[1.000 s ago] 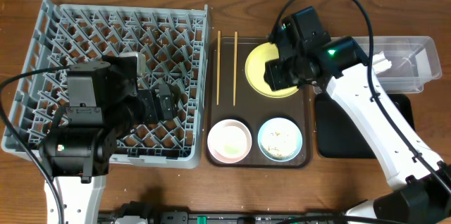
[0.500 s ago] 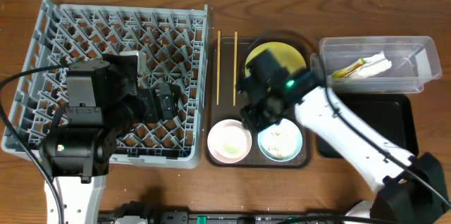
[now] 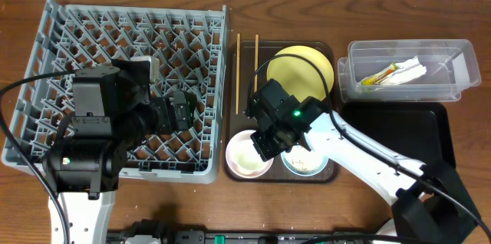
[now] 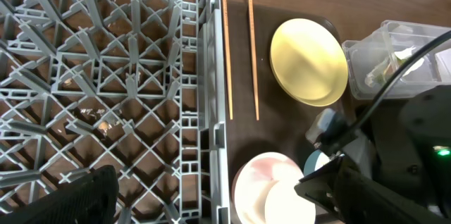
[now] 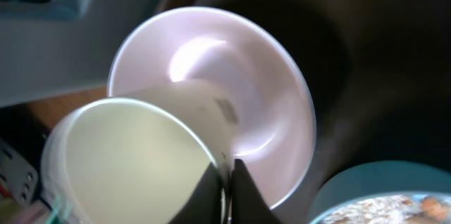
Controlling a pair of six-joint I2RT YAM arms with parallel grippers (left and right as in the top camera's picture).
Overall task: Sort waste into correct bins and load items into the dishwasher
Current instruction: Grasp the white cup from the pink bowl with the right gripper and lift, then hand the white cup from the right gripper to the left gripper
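My right gripper [image 5: 227, 182] is shut on the rim of the white cup [image 5: 120, 160], which sits inside the pale pink bowl [image 5: 261, 90]. In the overhead view this gripper [image 3: 268, 133] hangs over the pink bowl [image 3: 244, 156] on the brown tray. The light blue bowl [image 3: 307, 161] beside it holds rice scraps. The yellow plate [image 3: 303, 64] and two chopsticks [image 3: 238, 74] lie further back. The green-and-yellow wrapper [image 3: 380, 75] and the white napkin [image 3: 410, 67] lie in the clear tub [image 3: 453, 83]. My left gripper [image 3: 178, 111] is open and empty over the grey dish rack [image 3: 77, 37].
The shallow black tray [image 3: 399, 133] lies in front of the clear tub at the right. The brown serving tray [image 3: 230, 106] sits between the rack and the bins. The rack's wall [image 4: 208, 76] stands right beside the chopsticks [image 4: 227, 55] and the pink bowl [image 4: 261, 175].
My right arm has swung from over the yellow plate, forward and left, down to the pink bowl and closed on the cup's rim. The left arm has not moved.
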